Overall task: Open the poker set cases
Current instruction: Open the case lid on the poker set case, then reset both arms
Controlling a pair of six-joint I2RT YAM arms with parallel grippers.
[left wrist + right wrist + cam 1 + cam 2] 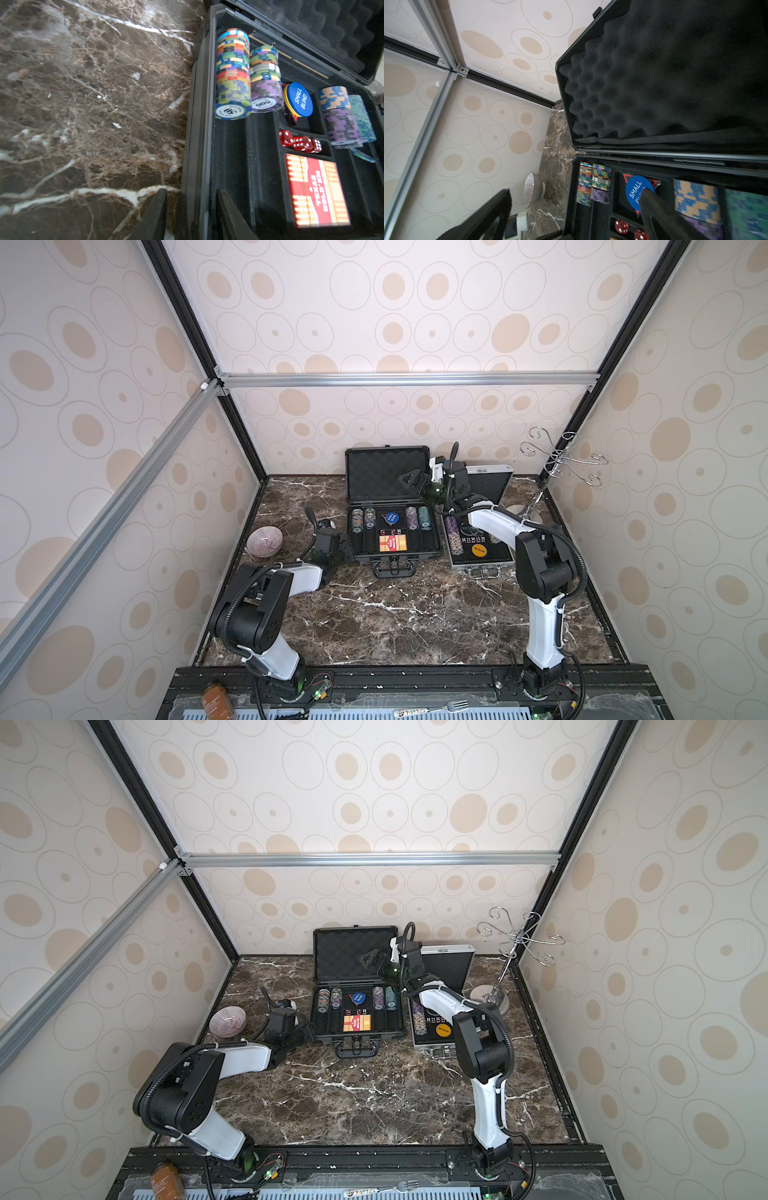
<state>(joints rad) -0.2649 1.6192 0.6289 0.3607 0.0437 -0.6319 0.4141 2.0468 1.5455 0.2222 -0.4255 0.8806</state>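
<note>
One bowl (264, 541) sits on the table (395, 614), at 9 o'clock from the dark case (382, 477). The left gripper (191, 190) has one jaw on each side of that case's 9 o'clock wall; I cannot tell if they pinch it. Both cases are open. The dark case holds four chip rows (232, 72), one blue disc (299, 99), three dice (301, 143) and one card box (318, 191). The right gripper (577, 191) hangs above it, jaws wide apart, empty. The silver case (496, 483) is at its 3 o'clock, one hook stand (557, 460) at 2 o'clock.

Cream walls (415, 323) with beige ovals, aluminium frame rails (407, 379), dark brown white-veined marble tabletop (395, 614)
</note>
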